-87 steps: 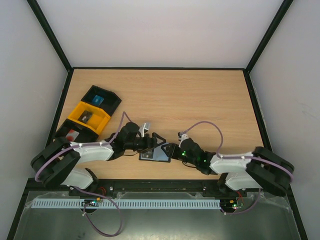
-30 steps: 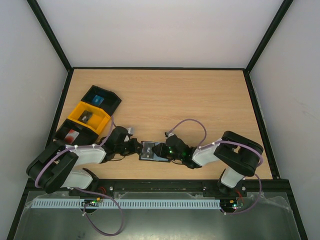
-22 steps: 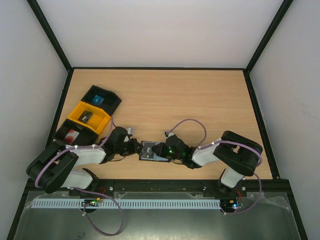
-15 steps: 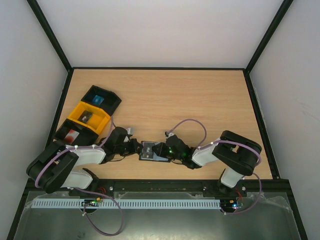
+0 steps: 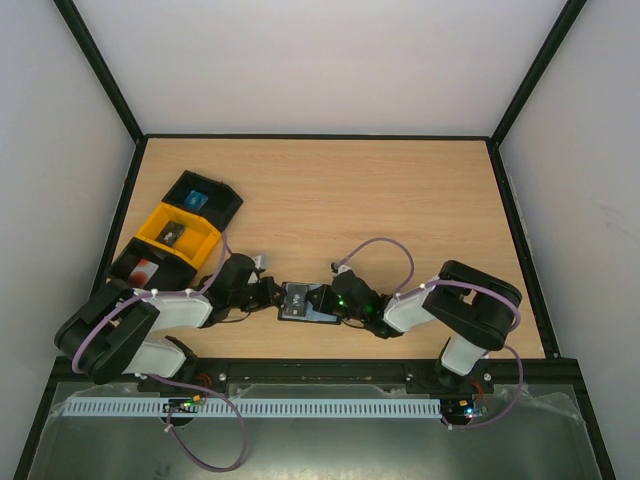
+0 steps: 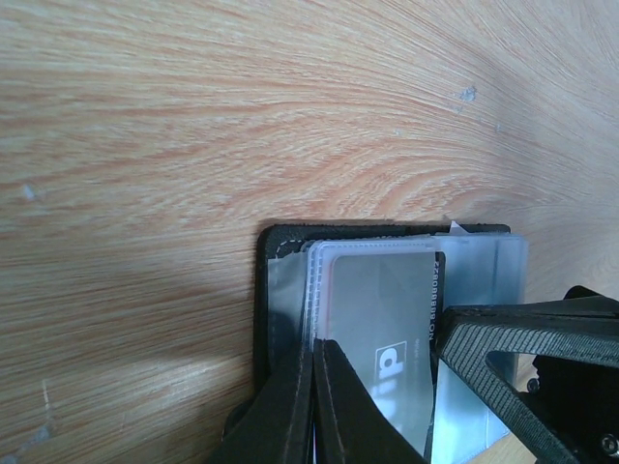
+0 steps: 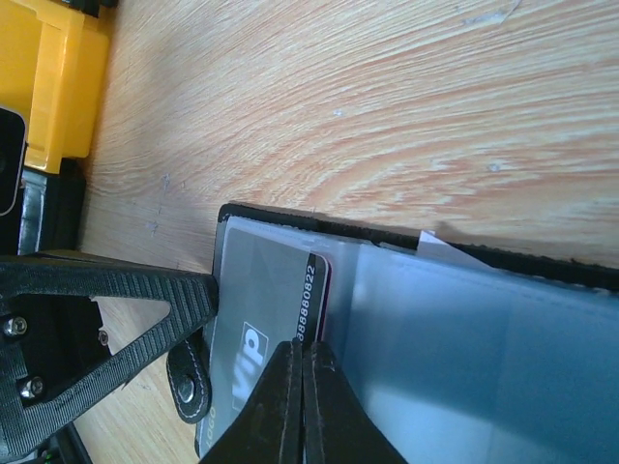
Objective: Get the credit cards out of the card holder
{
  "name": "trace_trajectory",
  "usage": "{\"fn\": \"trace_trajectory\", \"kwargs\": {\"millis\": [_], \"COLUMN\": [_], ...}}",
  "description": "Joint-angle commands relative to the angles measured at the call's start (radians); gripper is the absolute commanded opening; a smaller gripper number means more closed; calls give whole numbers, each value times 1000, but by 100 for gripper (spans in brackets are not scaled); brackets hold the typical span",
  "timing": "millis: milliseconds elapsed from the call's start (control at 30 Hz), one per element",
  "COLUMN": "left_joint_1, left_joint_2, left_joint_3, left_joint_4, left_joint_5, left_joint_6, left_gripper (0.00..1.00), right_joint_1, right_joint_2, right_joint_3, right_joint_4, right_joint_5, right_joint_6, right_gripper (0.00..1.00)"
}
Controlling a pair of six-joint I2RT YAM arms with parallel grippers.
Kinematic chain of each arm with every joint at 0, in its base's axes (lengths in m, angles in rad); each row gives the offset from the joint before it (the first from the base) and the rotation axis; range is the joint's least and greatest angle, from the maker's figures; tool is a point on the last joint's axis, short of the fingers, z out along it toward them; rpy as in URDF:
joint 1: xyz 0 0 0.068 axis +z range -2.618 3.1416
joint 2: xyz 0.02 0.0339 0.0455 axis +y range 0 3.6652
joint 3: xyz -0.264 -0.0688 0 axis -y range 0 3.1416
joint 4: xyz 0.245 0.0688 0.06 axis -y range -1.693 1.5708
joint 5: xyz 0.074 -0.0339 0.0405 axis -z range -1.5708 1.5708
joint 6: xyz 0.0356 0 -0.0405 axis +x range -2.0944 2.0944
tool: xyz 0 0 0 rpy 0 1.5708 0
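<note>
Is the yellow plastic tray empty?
No, a small dark grey card lies inside the yellow plastic tray.

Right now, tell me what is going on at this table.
Two robot arms are working on the open card holder, which lies flat on the table between them. The left gripper is shut on the holder's edge, pinning it. The right gripper is shut on the edge of a grey card that sits in its sleeve, not yet pulled out.
</note>
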Motion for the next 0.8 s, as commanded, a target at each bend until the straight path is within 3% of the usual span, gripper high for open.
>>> {"fn": "trace_trajectory", "kwargs": {"millis": [0, 433, 767], "left_joint_1": [-3, -6, -11], "left_joint_2": [27, 13, -8], "left_joint_3": [-24, -41, -52], "left_joint_4": [-72, -81, -83], "left_joint_5": [-18, -38, -38], "left_joint_6": [7, -9, -14], "left_gripper": [3, 3, 3], "right_joint_1": [6, 6, 7], "right_joint_2": [-33, -87, 26], "right_joint_3": [-24, -48, -25], "right_joint_4": [23, -4, 83], "right_joint_5": [50, 72, -3], "right_joint_6": [-13, 8, 57], "right_gripper": [2, 2, 13]}}
